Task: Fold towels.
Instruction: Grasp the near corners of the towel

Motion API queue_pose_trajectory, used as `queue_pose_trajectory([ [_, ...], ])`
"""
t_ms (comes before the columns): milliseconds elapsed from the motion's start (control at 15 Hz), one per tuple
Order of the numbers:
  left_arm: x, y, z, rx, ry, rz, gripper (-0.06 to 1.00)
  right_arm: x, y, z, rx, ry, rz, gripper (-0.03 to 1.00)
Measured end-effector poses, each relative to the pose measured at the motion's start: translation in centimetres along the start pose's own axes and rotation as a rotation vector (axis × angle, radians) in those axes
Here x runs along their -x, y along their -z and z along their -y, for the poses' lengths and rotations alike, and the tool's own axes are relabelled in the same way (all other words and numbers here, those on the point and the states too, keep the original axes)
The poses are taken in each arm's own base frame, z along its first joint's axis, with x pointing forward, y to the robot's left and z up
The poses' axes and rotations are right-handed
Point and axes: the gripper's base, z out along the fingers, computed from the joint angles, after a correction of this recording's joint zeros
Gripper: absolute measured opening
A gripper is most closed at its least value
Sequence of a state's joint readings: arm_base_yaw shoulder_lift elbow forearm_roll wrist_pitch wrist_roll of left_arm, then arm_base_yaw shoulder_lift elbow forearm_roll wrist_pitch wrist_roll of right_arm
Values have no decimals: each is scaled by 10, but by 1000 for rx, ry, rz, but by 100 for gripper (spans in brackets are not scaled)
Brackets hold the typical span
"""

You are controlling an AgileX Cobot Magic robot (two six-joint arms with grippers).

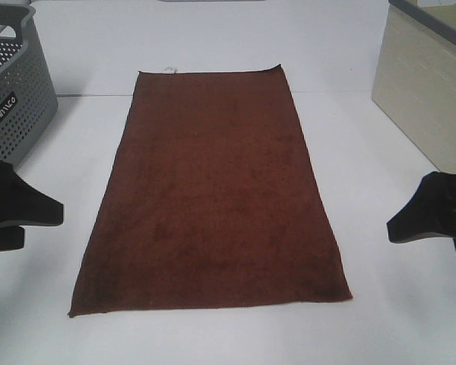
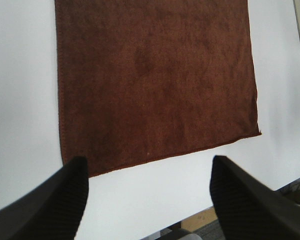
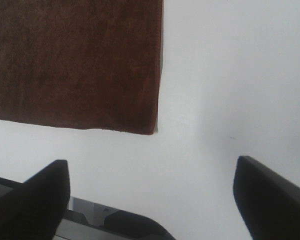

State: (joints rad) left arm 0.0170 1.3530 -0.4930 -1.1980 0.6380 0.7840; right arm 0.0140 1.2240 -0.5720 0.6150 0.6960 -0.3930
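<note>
The rust-brown towel (image 1: pixel 209 194) is laid flat and unfolded in the middle of the white tabletop (image 1: pixel 380 304), with its white tag (image 1: pixel 169 71) on the far short edge. The left gripper (image 2: pixel 148 167) and right gripper (image 3: pixel 152 165) are held beside its near corners, clear of the cloth, with the jaws spread wide and nothing gripped.

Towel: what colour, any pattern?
The towel is plain reddish-brown, no pattern; exterior high view shows it best.
</note>
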Motion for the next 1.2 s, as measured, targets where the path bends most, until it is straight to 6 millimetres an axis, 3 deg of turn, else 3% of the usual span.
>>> queue_pose_trajectory([
  [200,5,-32,-18,-21,63,-28,66,12,-28,8,43,1,-16,83],
  [667,-2,-78,-50,0,65,-77,66,35,-92,26,147,-21,-51,81],
  [933,-3,-107,-44,-24,11,-145,66,43,-116,33,180,-44,-118,81],
  [1133,3,-126,-34,-72,-16,-169,66,46,-134,13,224,12,-167,77],
  [1200,5,-132,-30,-86,-29,-175,63,44,-142,3,232,7,-188,69],
])
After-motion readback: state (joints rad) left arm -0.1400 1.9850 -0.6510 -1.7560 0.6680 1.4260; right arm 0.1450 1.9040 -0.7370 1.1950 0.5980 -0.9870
